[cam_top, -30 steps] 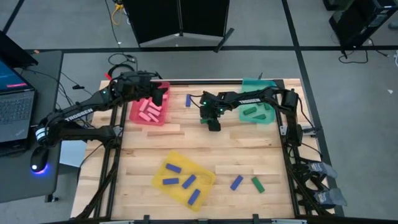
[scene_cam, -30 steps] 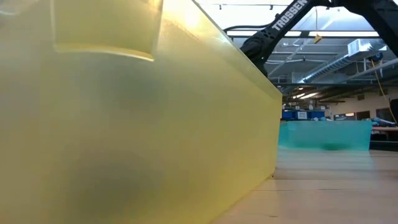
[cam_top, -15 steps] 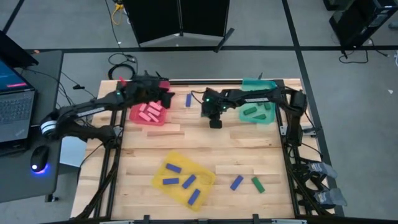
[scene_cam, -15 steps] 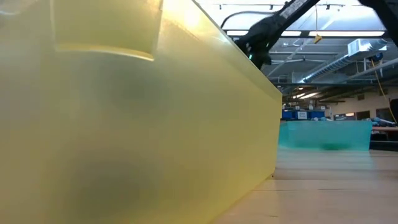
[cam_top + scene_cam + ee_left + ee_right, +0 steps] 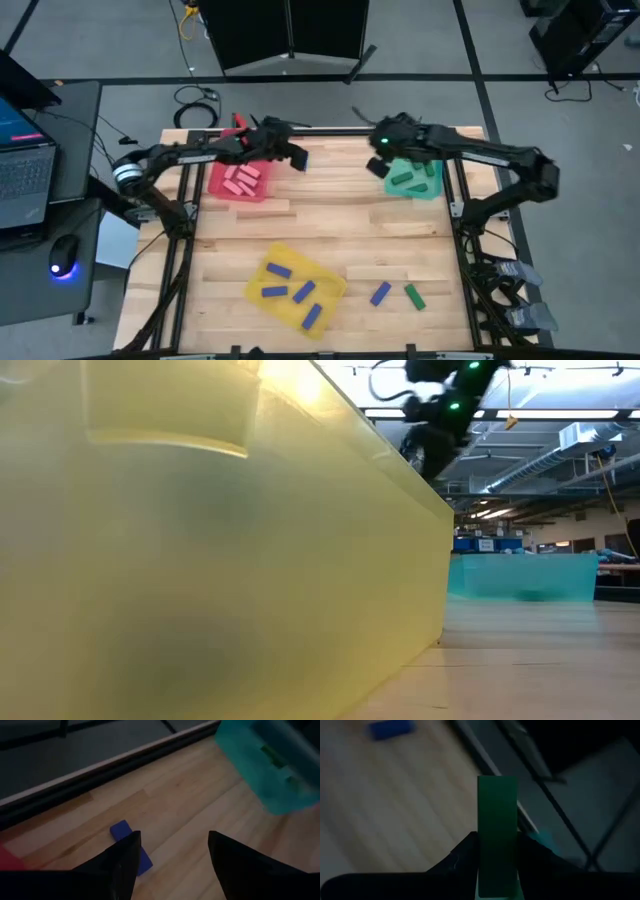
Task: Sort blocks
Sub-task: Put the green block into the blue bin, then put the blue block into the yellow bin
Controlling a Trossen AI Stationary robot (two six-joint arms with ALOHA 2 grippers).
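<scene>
Holding a green block (image 5: pixel 497 837) pinched in my right gripper (image 5: pixel 496 851), long axis poking straight out past the fingertips. Right gripper (image 5: pixel 381 150) sits over the left edge of the teal tray (image 5: pixel 441 190), tray off to its right, so the drop looks like a short reach further over the rim. Left gripper (image 5: pixel 172 851) has jaws wide, nothing held, hovering next to the red tray (image 5: pixel 218 188); a blue block (image 5: pixel 125 837) lies just ahead, partly behind one finger, long axis slanted across the gap.
</scene>
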